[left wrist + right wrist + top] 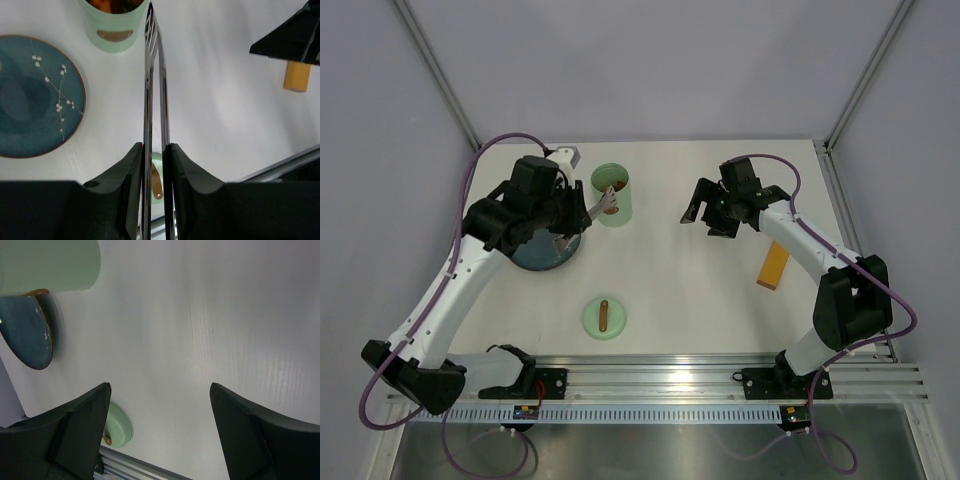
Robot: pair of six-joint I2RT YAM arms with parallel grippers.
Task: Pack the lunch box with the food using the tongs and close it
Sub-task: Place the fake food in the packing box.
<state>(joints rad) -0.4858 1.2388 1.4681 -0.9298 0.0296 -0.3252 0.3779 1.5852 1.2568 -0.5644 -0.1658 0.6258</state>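
Left wrist, left tool (155,150) clamped on tongs (152,37), right tool (160,390) apart (oval mark (115,34) illegible)

Your right gripper (160,387) hangs spread above the table (200,315). Lunch box (50,265), plate (22,330) and lid (120,427) sit in the left half.

1. The tongs (147,100): polished, mirror-bright metal.
2. The lunch box (107,22): smooth, matt pale-green surface.
3. The plate (30,100): glossy glazed finish.
4. The desk (230,110): matt white, faint wood-like grain.

Food (101,4) in lunch box (623,211), plate (35,97) left, lid (592,320) nearer.
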